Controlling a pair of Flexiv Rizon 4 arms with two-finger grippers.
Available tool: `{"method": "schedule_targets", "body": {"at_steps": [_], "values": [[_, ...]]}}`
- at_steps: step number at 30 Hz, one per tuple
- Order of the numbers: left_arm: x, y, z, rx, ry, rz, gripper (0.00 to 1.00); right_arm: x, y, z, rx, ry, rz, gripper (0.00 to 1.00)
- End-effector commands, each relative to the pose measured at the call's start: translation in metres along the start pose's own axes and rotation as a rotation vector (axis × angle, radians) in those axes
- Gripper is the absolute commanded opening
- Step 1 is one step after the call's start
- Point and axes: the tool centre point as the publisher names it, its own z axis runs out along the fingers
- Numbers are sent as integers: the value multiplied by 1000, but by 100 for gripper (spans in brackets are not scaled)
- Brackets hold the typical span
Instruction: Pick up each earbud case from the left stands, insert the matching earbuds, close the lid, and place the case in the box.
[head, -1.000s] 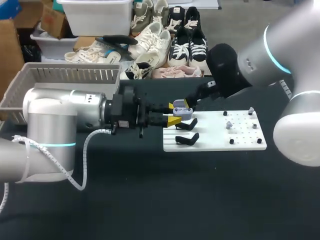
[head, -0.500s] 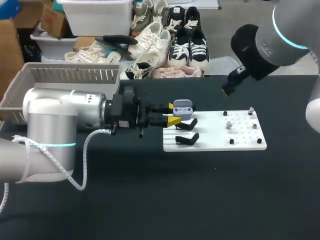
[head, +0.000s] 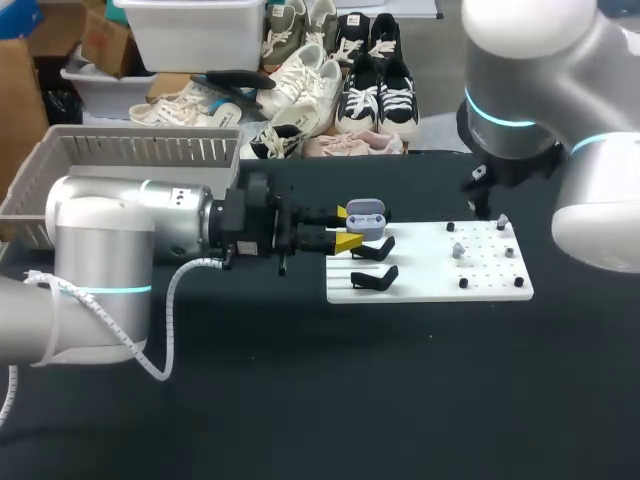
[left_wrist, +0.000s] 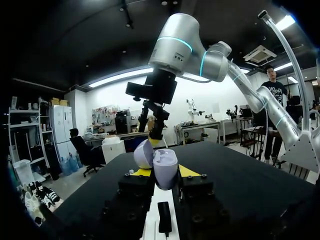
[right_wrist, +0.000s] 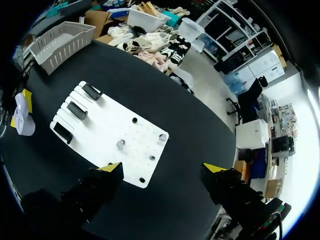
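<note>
- Over the left edge of the white board (head: 430, 268), the left end effector (head: 349, 228) is clamped on the earbud case (head: 366, 217), one yellow tip against each side.
- Seen from the left wrist, the earbud case (left_wrist: 165, 168) stands upright with its lid swung open; its inside cannot be made out.
- Black stands (head: 375, 277) sit on the board just below the case.
- Above the board's far right part, the right end effector (right_wrist: 162, 168) hangs with its fingers spread wide and nothing between them; in the head view its wrist partly hides them.
- Small grey pieces (head: 458, 250) on the board's pegs are too small to identify.
- At the tabletop's (head: 400, 380) far left corner stands a grey basket (head: 130, 150), partly covered by the left arm.
</note>
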Motion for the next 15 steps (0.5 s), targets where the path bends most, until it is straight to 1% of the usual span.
{"method": "schedule_targets", "body": {"at_steps": [1, 3, 5, 6, 10, 12, 15], "values": [[0, -1, 1, -4, -1, 2, 0, -14, 6, 26, -9, 87, 24, 100], [0, -1, 1, -4, -1, 2, 0, -14, 7, 37, -39, 104, 53, 100], [0, -1, 1, -4, -1, 2, 0, -13, 7, 49, -39, 125, 64, 100], [0, -1, 1, -4, -1, 2, 0, -12, 7, 54, -55, 136, 82, 100], [0, -1, 1, -4, -1, 2, 0, -10, 7, 70, -100, 158, 135, 100], [0, -1, 1, -4, -1, 2, 0, -10, 7, 73, -117, 156, 151, 96], [0, -1, 1, -4, -1, 2, 0, -11, 6, 78, -121, 148, 160, 86]]}}
